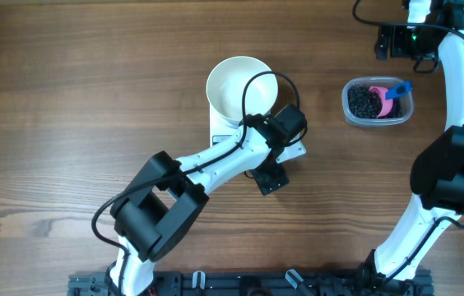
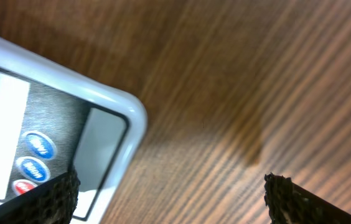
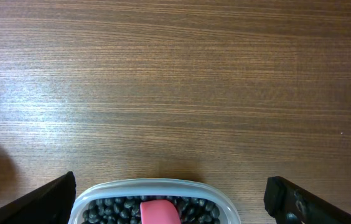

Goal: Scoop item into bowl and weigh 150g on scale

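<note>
No scooping yet — the beans [image 1: 365,100] lie in the tub [image 1: 349,113], the bowl [image 1: 234,82] empty on the scale [image 2: 70,81]. Left gripper [image 2: 172,190] and right gripper [image 3: 169,193] gape wide, holding nothing; next, we judge, the right must take the scoop [image 1: 395,92].

- Table [image 1: 67,82]: brown wood, fine straight grain, smooth, low satin sheen.
- Bowl [image 1: 232,86]: white, smooth, glossy.
- Scale [image 2: 70,84]: white plastic rim, smooth and shiny; grey face panel with a brushed-metal look.
- Buttons [image 2: 38,144]: glossy, domed.
- Tub [image 3: 101,191]: clear plastic, smooth rim.
- Beans [image 3: 113,208]: black, smooth skins, faint shine.
- Scoop [image 3: 159,211]: pink plastic, smooth, matt.
- Left gripper [image 2: 170,199]: pads [image 2: 57,194] black, coarse, gritty, matt.
- Right gripper [image 3: 169,202]: fingers [image 3: 300,199] black, hard-plastic look, matt.
- Left arm [image 1: 224,160]: white shell smooth, semi-gloss; black joint housings matt.
</note>
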Motion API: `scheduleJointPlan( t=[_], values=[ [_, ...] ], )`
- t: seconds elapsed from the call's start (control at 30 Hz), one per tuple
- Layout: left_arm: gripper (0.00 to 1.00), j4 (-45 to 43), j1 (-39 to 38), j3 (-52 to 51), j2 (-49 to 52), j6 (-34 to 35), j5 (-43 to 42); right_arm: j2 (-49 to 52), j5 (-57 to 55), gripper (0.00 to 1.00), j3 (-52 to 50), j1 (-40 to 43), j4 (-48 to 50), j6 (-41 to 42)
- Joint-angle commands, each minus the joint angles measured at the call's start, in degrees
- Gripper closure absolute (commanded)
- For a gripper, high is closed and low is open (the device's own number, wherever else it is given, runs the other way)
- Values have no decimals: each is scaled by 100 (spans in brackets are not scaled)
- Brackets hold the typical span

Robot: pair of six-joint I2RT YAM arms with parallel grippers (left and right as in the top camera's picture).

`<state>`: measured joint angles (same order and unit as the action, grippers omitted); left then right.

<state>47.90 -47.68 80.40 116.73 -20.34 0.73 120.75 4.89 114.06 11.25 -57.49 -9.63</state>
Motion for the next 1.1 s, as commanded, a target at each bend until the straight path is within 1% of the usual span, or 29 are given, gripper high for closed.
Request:
scheduleJointPlan(
  t=[0.0,0.13,0.5,0.53,0.6,0.77,0.83,0.9,1.0,1.07],
  values=[
    [0,13,61,-337,684,280,85,-149,-35,0,96,-2,15,76],
    [0,96,59,-337,684,258,24,-149,-35,0,94,-2,15,74],
    [0,-59,61,-339,820,286,68,-149,-35,0,96,-2,15,76],
    [0,-79,61,-339,824,286,98,-149,-35,0,96,-2,15,74],
    [0,-278,72,-339,850,595,498,-149,-35,0,94,-2,15,74],
    [0,-334,61,-334,798,616,557,-149,-35,0,96,-2,15,74],
    [0,-308,-7,-334,522,885,501,-149,-35,0,96,-2,15,72],
    [0,-247,-70,-334,83,931,216,-149,-35,0,94,-2,15,74],
    [0,-44,-146,-334,-811,1499,109,-149,-35,0,94,-2,15,74],
    [0,188,-142,-334,-1316,1683,-76,-149,-35,0,94,-2,15,74]
  ],
)
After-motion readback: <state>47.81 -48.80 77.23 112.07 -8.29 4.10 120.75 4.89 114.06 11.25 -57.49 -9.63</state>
